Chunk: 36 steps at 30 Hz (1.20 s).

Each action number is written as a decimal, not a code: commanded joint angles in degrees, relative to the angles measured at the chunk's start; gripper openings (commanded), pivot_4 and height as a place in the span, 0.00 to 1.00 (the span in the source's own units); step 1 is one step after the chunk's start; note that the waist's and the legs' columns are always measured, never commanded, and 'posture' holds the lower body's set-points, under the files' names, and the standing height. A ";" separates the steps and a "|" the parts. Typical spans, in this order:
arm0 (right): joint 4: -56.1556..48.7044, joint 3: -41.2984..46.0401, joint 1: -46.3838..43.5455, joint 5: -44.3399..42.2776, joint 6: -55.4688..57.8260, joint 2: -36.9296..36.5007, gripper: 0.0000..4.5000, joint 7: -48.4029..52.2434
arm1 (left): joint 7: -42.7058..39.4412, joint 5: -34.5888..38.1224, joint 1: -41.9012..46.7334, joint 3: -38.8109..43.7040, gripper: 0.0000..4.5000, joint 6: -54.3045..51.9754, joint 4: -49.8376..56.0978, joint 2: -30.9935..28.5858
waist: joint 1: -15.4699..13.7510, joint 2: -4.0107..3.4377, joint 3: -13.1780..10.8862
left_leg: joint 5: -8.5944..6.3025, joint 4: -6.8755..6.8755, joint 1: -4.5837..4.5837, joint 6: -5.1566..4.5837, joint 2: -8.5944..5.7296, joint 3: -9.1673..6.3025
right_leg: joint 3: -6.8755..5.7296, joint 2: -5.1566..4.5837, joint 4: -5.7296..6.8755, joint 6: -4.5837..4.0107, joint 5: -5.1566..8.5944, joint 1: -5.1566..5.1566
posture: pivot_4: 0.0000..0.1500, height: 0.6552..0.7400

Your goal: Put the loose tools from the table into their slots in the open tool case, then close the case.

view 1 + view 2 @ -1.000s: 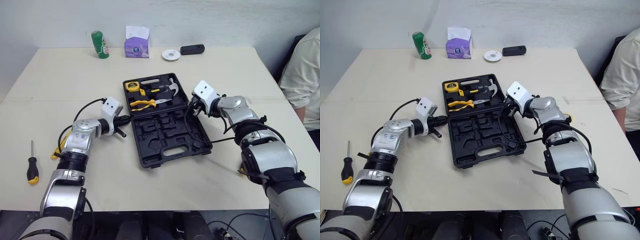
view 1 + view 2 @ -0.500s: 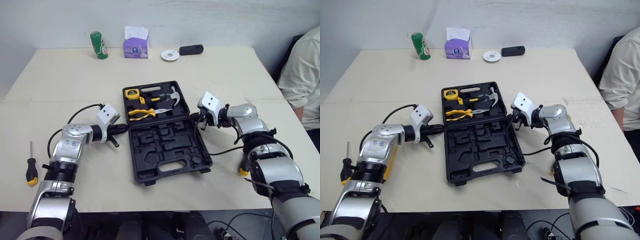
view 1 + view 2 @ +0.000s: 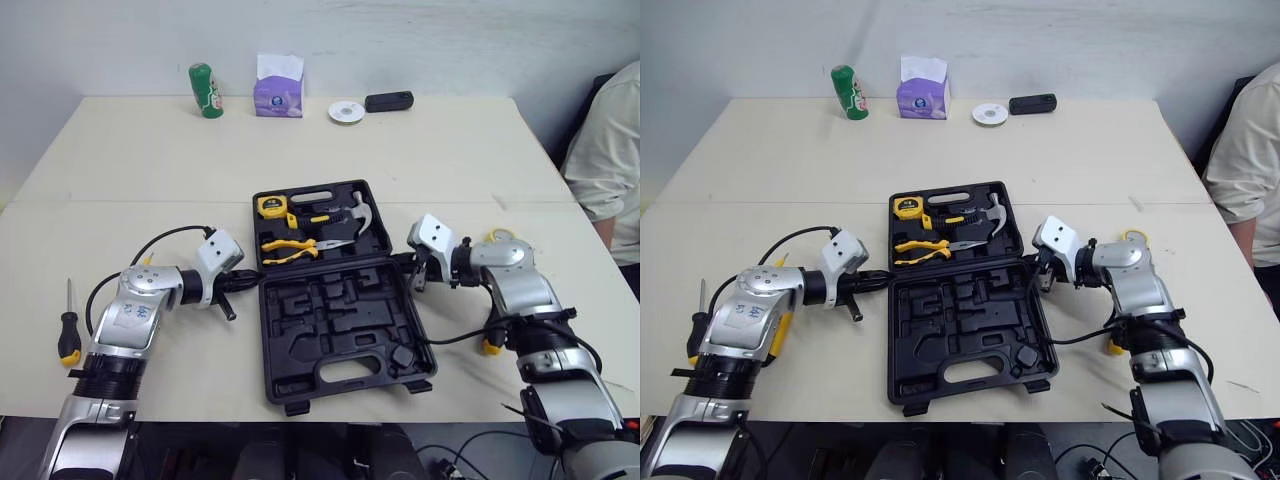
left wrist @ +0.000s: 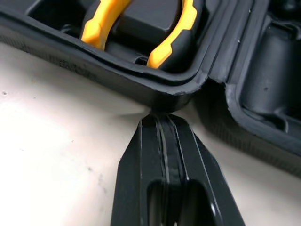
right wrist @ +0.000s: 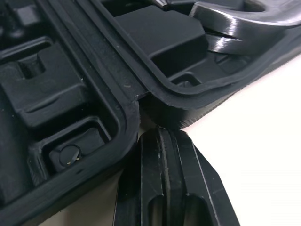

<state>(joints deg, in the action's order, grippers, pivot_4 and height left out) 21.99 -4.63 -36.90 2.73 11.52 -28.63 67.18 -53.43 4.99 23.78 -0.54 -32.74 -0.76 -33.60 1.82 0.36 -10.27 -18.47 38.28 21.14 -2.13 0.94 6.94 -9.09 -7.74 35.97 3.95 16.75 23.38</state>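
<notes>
Left gripper [image 4: 162,123] and right gripper [image 5: 162,137], both pinched shut on nothing, are nosing against opposite hinge ends of the open tool case [image 3: 345,310] mid-table [image 3: 150,150] (pliers [image 3: 290,245], hammer [image 3: 355,212] seated), screwdriver [image 3: 68,336] lying loose far left.

A broad cream table [image 3: 430,160] takes up the scene, its matte top evenly lit, no hard glare. A thin seam [image 3: 110,201] runs across it from side to side. Behind the far edge stands a plain white wall [image 3: 420,40]. Along that edge sit a green can [image 3: 205,90], a purple tissue box [image 3: 279,88], a white disc [image 3: 346,111] and a small black device [image 3: 387,101]. At the right, a person in a pale shirt [image 3: 606,140] sits at the table's side. Below the near edge, dark floor [image 3: 200,455].
</notes>
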 commanded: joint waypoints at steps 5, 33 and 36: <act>-17.85 -6.29 7.46 -4.09 5.50 1.99 0.00 3.56 | -5.05 6.09 -5.33 -3.54 0.01 -2.56 9.46 -0.93 | 0.04 -0.01 0.01 | -0.02 -0.02 -0.04 0.04 0.04 0.00 | 0.01 0.03 -0.02 -0.01 0.00 0.00 | 1.00 0.90; -24.90 -7.34 11.38 -4.86 3.50 -12.51 0.00 3.26 | -5.42 8.88 -7.23 -1.88 0.01 -0.76 9.95 -7.02 | -1.18 0.03 0.00 | -0.10 0.00 0.05 0.00 0.01 -0.01 | -0.02 -0.05 -0.11 -0.03 0.02 0.01 | 1.00 0.90; -24.73 -7.32 10.86 -4.53 2.49 -13.74 0.00 2.86 | -5.27 9.08 -7.26 -1.49 0.01 -0.43 9.66 -7.40 | -1.60 0.04 0.00 | -0.10 0.00 0.06 0.00 0.01 -0.01 | -0.03 -0.04 -0.12 -0.03 0.01 0.02 | 1.00 0.90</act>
<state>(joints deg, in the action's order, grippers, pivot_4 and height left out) -2.04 -12.65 -25.37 -1.96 14.83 -41.12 70.22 -58.36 12.97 16.07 -2.05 -34.18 8.17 -40.62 0.23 0.39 -10.28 -18.57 38.28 21.20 -2.13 0.95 6.93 -9.12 -7.78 35.85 3.92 16.76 23.40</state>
